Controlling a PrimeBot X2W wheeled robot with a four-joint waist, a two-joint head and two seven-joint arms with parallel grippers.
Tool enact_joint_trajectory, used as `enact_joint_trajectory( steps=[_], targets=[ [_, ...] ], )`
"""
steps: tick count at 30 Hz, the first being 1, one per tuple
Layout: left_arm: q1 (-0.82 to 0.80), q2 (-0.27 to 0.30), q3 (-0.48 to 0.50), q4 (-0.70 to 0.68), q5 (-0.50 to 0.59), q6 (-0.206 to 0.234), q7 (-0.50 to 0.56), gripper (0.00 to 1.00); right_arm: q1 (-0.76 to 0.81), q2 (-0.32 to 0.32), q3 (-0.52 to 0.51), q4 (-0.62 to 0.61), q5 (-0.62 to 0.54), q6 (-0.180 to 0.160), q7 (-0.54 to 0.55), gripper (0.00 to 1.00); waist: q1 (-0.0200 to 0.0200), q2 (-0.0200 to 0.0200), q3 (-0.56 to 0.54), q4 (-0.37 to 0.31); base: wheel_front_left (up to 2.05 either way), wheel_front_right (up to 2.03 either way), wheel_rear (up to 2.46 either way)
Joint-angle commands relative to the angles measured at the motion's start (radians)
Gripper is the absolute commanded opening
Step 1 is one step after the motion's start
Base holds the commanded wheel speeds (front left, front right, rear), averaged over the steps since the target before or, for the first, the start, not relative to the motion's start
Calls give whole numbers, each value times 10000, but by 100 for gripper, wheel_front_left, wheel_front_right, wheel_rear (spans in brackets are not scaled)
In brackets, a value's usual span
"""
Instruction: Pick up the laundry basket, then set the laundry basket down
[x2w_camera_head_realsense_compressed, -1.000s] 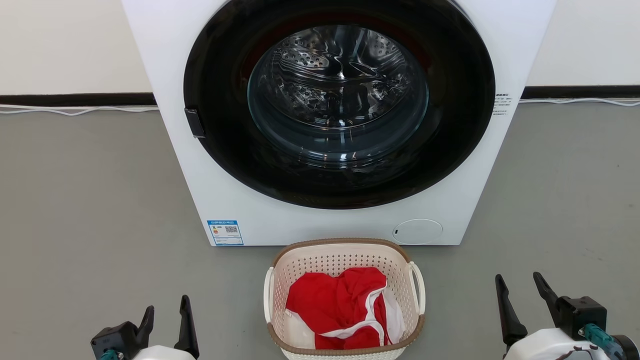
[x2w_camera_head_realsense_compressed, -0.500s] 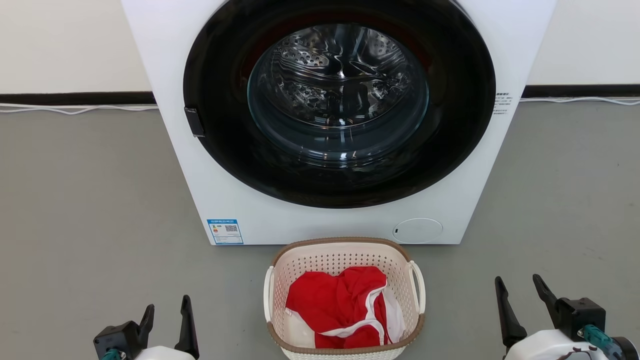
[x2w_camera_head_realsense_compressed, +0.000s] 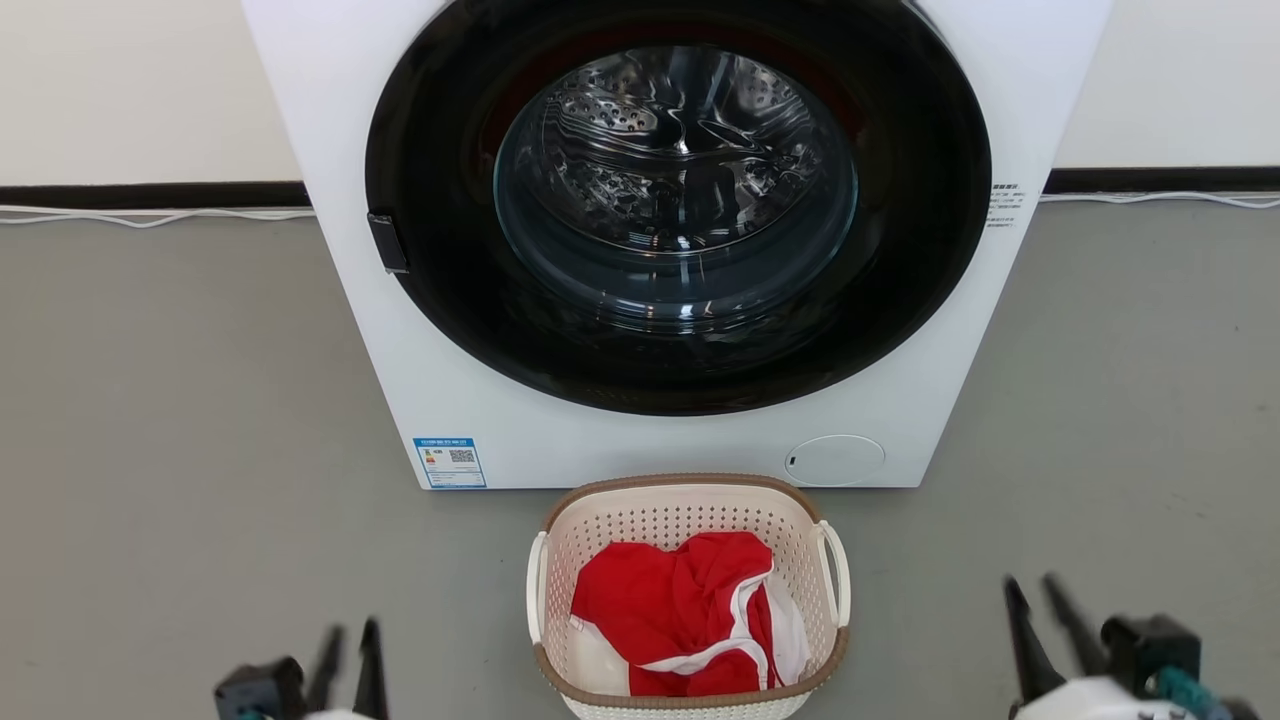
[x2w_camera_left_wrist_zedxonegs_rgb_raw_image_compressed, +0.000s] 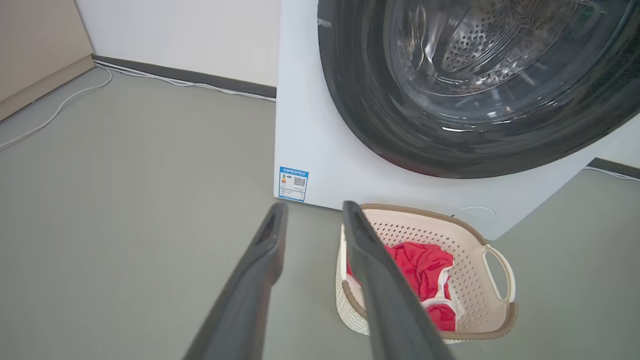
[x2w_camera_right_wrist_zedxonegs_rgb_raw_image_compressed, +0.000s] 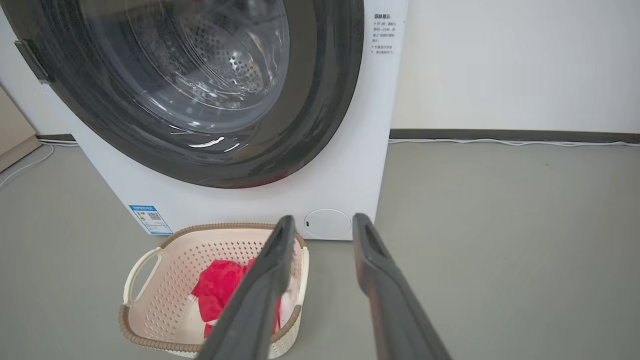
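Small cream-white perforated plastic laundry basket (x2w_camera_head_realsense_compressed: 685, 520) with a brown woven-look rim stands upright on the floor, mouth up, centre of the scene, just near of the washer's lower front, and apart from both grippers. Its white loop handles face left and right. Long axis: left to right (near end is cut off in the head view, but it looks wider than deep).

Counts: one basket, two handles, one crumpled red cloth with white trim (x2w_camera_head_realsense_compressed: 660, 610) lying inside it, one white front-loading washing machine (x2w_camera_head_realsense_compressed: 640, 440) with a dark round glass door, one blue label (x2w_camera_head_realsense_compressed: 450, 463) at its lower left, and two grippers.

Left gripper (x2w_camera_head_realsense_compressed: 352, 632) is near-left of the basket and blurred in the head view; its wrist view shows the jaws apart, nothing between. Right gripper (x2w_camera_head_realsense_compressed: 1032, 585) is near-right, jaws likewise apart and empty.

Smooth grey floor (x2w_camera_head_realsense_compressed: 200, 400). Pale wall (x2w_camera_head_realsense_compressed: 130, 90) behind, dark skirting strip (x2w_camera_head_realsense_compressed: 150, 195), thin white cable (x2w_camera_head_realsense_compressed: 150, 218) running along its foot.
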Motion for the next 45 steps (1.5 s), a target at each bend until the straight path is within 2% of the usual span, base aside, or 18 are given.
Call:
enact_joint_trajectory(
  steps=[1, 8, 13, 45],
  targets=[
    [54, -73, -33, 146, -8, 0, 6, 0, 91, 31, 4, 132, 0, 0, 2, 0, 0, -1, 0, 0, 0, 0, 0],
    [-10, -165, 187, 82, -612, -189, 202, 0, -62, 24, -86, 160, 866, 4, 230, 0, 22, -1, -12, -10, 0, 0, 0],
    [-64, -230, 344, 44, -1044, -326, 341, 0, -72, 20, -15, 76, 1538, 7, 276, 0, 1, -1, 16, -18, 0, 0, 0],
    [-398, -651, 1356, -233, -3799, -1202, 1239, 0, -349, -9, 145, -267, 5689, 25, 800, 0, 0, -1, 73, -65, 0, 0, 0]
  ],
)
